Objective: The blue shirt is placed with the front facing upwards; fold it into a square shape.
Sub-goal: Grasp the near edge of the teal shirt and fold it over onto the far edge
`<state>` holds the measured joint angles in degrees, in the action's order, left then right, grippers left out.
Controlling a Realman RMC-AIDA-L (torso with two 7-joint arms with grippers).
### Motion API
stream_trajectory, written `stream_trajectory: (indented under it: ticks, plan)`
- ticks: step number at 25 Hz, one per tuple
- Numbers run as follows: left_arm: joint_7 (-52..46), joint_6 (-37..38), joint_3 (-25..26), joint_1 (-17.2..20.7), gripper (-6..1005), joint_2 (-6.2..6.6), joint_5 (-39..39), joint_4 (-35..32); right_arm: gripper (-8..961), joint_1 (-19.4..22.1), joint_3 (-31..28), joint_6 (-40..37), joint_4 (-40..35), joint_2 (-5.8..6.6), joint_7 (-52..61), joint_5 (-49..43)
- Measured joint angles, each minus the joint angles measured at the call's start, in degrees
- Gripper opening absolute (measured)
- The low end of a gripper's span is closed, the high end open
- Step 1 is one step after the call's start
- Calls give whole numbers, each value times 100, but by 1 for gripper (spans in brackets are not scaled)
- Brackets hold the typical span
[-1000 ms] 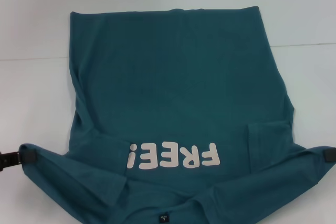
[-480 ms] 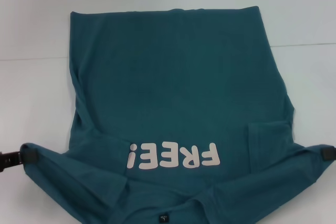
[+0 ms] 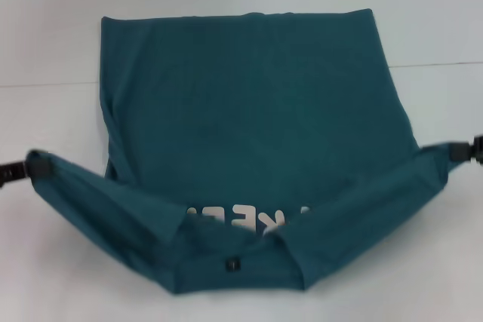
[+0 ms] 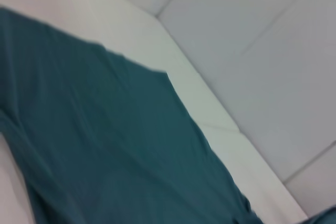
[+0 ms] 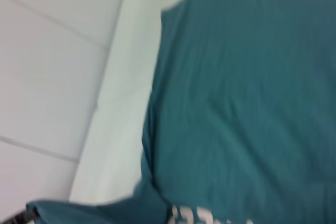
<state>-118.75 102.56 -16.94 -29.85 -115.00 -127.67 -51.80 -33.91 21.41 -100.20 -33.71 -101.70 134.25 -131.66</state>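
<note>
The blue shirt (image 3: 249, 103) lies spread on the white table, its far hem straight across the back. Its near neck end is lifted and folding over toward the far side, so the pale lettering (image 3: 249, 216) is half hidden under the fold. A small dark label (image 3: 233, 264) shows on the raised part. My left gripper (image 3: 34, 165) is shut on the shirt's left corner at the left edge. My right gripper (image 3: 459, 151) is shut on the right corner at the right edge. The wrist views show teal cloth (image 4: 105, 140) (image 5: 247, 103) over the table, with my left gripper's fingertips in the lower left corner of the right one.
The white table (image 3: 53, 35) surrounds the shirt, with a seam line (image 3: 45, 84) across it. In the wrist views the table edge (image 4: 220, 114) borders a pale tiled floor (image 5: 47, 51).
Both grippers rose and moved away from me, carrying the shirt's near corners. The neck end folded up over the chest, covering most of the lettering.
</note>
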Motion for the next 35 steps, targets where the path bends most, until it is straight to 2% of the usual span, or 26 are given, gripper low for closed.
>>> stream_trajectory:
  ticks: [10,18,22,24,30,31,32,35]
  plan:
    - [-66,-628,34,-338,34,88,579,315,10,-113,-6,719,237,-44,113,890]
    - [80,-1279,-32,-559,35,174,655,684,10,-94,-2,1318,456,-74,118,1295]
    - [177,-1418,-295,-565,36,178,615,830,10,-81,57,1466,544,-134,110,1297]
    - [298,-1506,-559,-467,46,128,607,736,10,-62,111,1488,548,-181,99,1282]
    - [1089,-2084,-945,-340,76,-59,617,625,9,27,178,1530,550,-207,48,1271]
    - [1002,-2433,-1338,-361,82,-88,602,639,9,48,215,1576,550,-208,47,1268]
    - [1002,-2433,-1338,-361,87,-88,602,639,9,48,215,1576,550,-208,47,1268]
    - [542,-3249,-2024,-431,102,-148,430,615,9,52,272,1626,550,-209,46,1266]
